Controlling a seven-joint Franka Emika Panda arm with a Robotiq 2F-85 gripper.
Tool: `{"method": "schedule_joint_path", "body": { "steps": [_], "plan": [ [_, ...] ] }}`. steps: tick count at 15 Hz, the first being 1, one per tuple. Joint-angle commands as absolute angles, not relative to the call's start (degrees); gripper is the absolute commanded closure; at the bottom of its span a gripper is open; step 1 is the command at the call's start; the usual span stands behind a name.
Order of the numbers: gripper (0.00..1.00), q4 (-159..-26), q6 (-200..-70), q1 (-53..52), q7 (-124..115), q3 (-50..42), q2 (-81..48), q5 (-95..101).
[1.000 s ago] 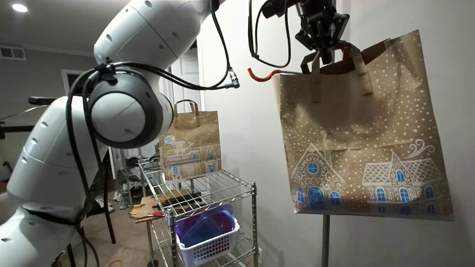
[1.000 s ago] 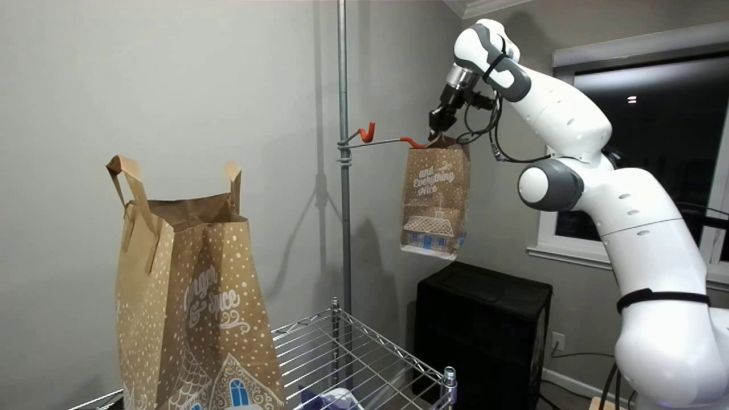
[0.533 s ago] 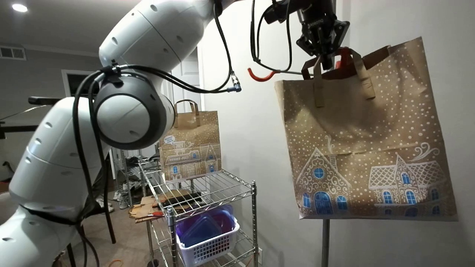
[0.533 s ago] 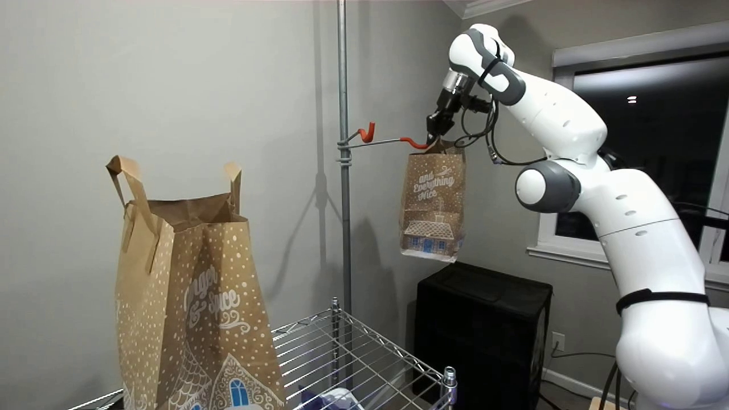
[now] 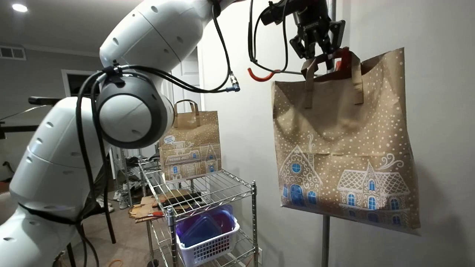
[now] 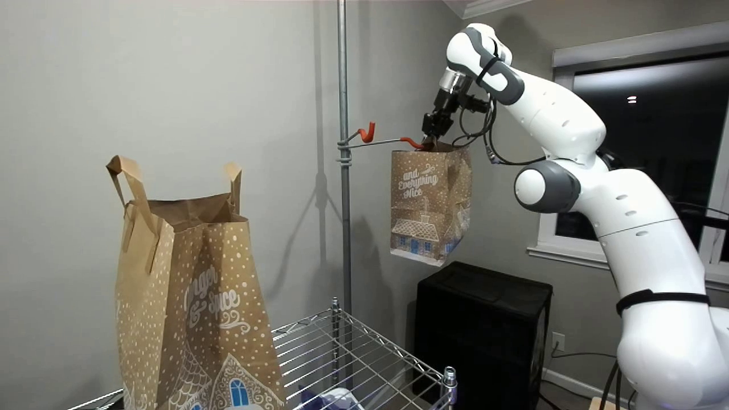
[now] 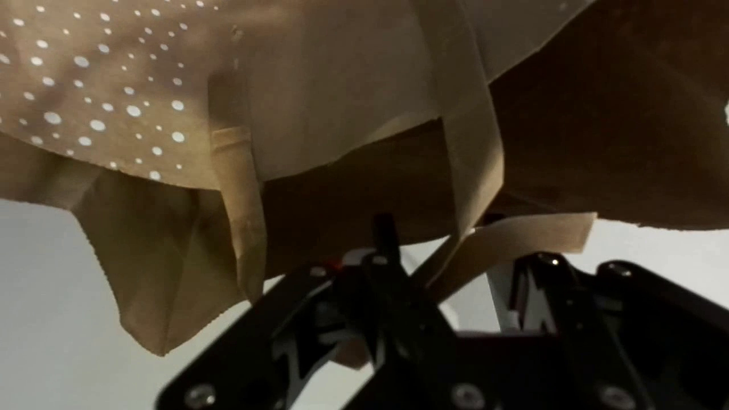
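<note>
A brown paper bag (image 5: 341,144) with white dots and printed gingerbread houses hangs in the air beside the pole, as both exterior views show. My gripper (image 5: 320,58) is just above the bag's mouth, its jaws parted. In the wrist view a paper handle (image 7: 475,171) crosses the gap between the gripper's (image 7: 438,228) fingers without being clamped. Red shows within the handle loop, from a red-tipped hook (image 5: 346,59); exactly where the handle bears on it is partly hidden. In an exterior view the bag (image 6: 424,205) is close to the hook arm's red end (image 6: 411,142).
Another red hook (image 6: 367,134) is on the same metal pole (image 6: 345,228). A similar paper bag (image 5: 191,144) stands on a wire shelf (image 6: 370,353). Below it sits a white basket (image 5: 209,248). A black cabinet (image 6: 481,324) is under the hanging bag. The wall is close behind.
The gripper, shut on the handle earlier, has come down a little and its jaws have parted. The bag has sunk slightly, then turned and swung.
</note>
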State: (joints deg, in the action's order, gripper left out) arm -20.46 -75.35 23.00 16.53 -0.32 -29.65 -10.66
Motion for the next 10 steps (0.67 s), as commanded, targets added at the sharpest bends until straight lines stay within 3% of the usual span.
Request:
{"method": "schedule_joint_path", "body": {
  "steps": [1,5,10],
  "plan": [
    [0.27,-20.8,-72.9,22.7,18.0,-0.2,-27.0,-9.5],
    [0.02,-20.2,-70.7,22.1,18.4,-0.5,-24.7,-9.1],
    [0.0,-20.1,-68.7,20.9,17.0,-0.3,-22.9,-9.8]
  ]
}}
